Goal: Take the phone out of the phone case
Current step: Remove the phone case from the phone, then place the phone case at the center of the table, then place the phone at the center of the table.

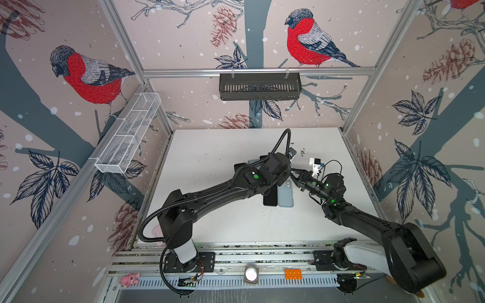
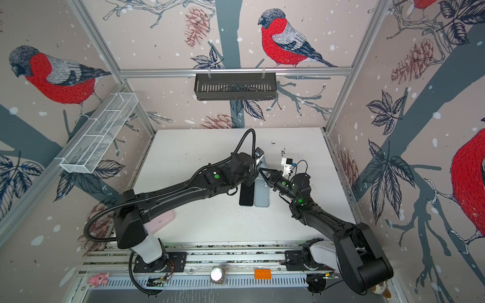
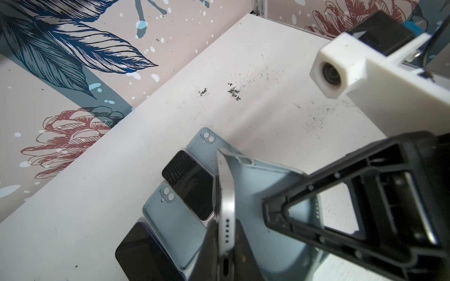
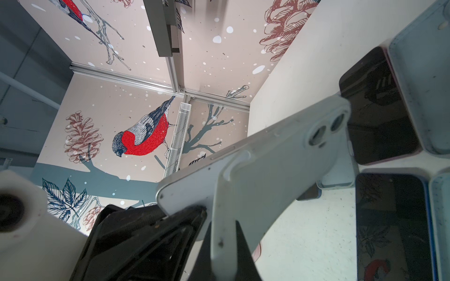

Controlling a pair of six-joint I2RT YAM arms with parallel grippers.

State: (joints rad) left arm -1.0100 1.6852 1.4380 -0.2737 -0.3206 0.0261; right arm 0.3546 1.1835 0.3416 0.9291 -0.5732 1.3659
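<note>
Leaning half out of its pale-blue case (image 3: 263, 180) — silver-edged phone (image 3: 225, 206), dual-lensed

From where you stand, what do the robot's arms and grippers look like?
Left arm and right arm are black, with pale base sections and green dots. A ribbed black hose loops along the left one. Left gripper and right gripper have black triangular open-frame fingers beside white camera mounts.
</note>
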